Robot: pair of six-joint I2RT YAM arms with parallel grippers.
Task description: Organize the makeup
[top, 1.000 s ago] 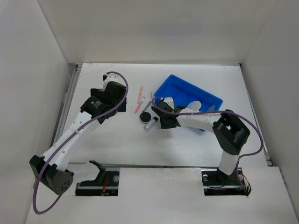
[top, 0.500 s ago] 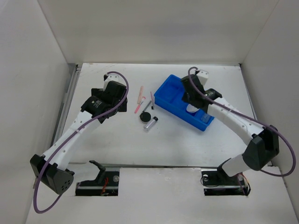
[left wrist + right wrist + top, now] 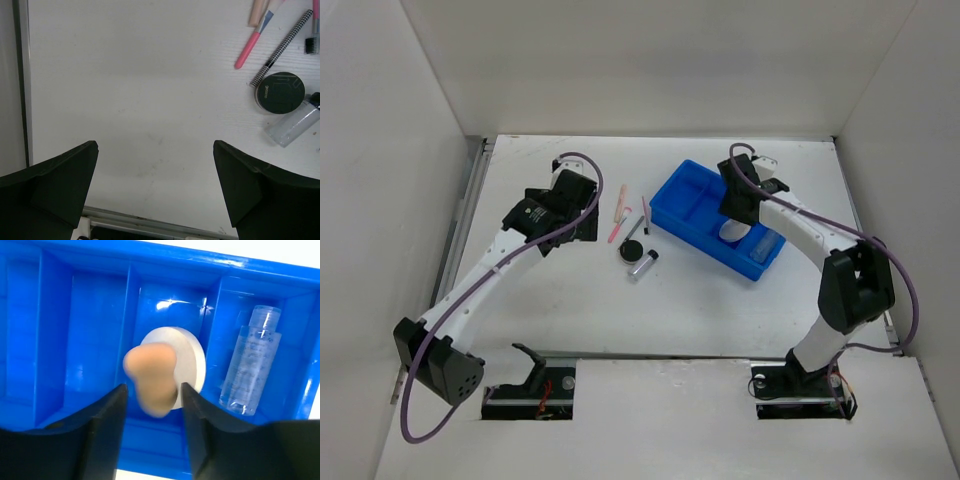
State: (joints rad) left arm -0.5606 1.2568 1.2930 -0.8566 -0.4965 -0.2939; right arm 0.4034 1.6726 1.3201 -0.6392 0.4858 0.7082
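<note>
My right gripper (image 3: 152, 396) hangs over the blue tray (image 3: 90, 315) with its jaws parted. The beige teardrop sponge (image 3: 150, 382) is blurred between them, over a white round disc (image 3: 194, 362) in a middle compartment. A clear small bottle (image 3: 249, 367) lies in the compartment to the right. My left gripper (image 3: 155, 170) is open and empty over bare table. Up and to its right lie a pink slim stick (image 3: 248, 45), a checked pencil (image 3: 282, 47), a black round compact (image 3: 282, 92) and a clear vial (image 3: 295, 125). In the top view they lie between the arms, around the compact (image 3: 633, 249).
A beige stick (image 3: 258, 11) and a small brush (image 3: 311, 40) lie by the pink stick. The tray (image 3: 692, 200) sits at the back right, with the right gripper (image 3: 738, 208) above it. A metal rail (image 3: 20, 80) runs along the table's left edge. White walls enclose the table.
My right arm swung from beside the loose makeup to above the tray, carrying the sponge; the jaws now stand apart from it. My left arm shifted slightly away from me.
</note>
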